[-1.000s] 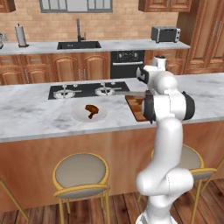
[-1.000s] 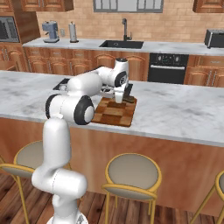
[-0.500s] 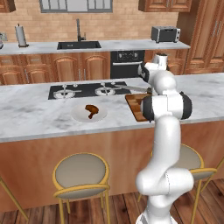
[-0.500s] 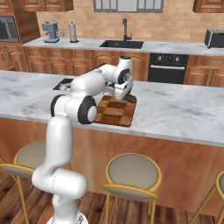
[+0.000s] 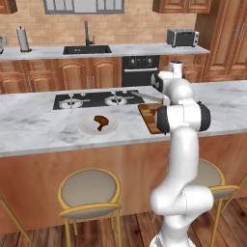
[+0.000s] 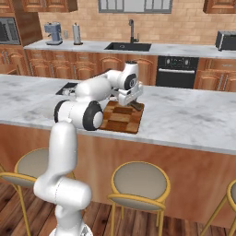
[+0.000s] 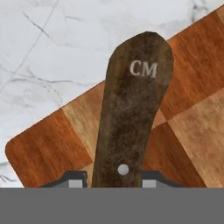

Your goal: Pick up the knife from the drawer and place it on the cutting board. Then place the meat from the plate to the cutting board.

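Observation:
My gripper is shut on the dark brown handle of the knife, which points away from the hand over a corner of the checkered cutting board. From the left, the silver blade sticks out leftward above the cutting board. From the right, the gripper hangs just above the far part of the cutting board. The meat lies on the white plate, left of the board.
A black cooktop lies behind the plate on the marble island. Several stools stand in front of it. The back counter holds a sink and a toaster.
The hand has carried the knife a little farther across the board, away from the base and slightly right. The meat and plate have not moved.

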Tool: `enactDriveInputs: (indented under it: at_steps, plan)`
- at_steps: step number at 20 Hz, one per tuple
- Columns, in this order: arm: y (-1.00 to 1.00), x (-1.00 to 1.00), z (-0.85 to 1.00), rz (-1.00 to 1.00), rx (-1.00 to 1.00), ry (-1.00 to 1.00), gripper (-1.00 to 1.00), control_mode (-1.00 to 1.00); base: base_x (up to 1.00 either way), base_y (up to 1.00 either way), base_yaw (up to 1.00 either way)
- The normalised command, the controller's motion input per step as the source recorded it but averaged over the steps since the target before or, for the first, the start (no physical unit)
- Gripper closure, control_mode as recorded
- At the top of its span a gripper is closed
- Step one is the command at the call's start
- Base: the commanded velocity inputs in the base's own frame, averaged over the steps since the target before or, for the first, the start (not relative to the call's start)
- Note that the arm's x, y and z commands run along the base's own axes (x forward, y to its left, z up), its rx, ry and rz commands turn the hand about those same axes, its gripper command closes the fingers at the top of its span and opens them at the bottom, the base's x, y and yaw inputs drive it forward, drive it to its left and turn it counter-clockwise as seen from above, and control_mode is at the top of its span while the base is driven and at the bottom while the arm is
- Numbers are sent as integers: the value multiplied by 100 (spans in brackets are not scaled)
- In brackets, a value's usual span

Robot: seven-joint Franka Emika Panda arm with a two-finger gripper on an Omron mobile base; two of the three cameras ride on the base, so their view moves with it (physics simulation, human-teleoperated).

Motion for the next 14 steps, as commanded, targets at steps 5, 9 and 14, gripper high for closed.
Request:
enactDriveInputs:
  at_steps: [5,9,14]
  plan:
    - [0,-3,-4,-17,0,0,100,-100,0,0,0]
    - [0,-25,-6,-11,0,0,100,-100,0,0,0]
    - [-14,-40,-14,-10,2,0,100,-100,0,0,0]
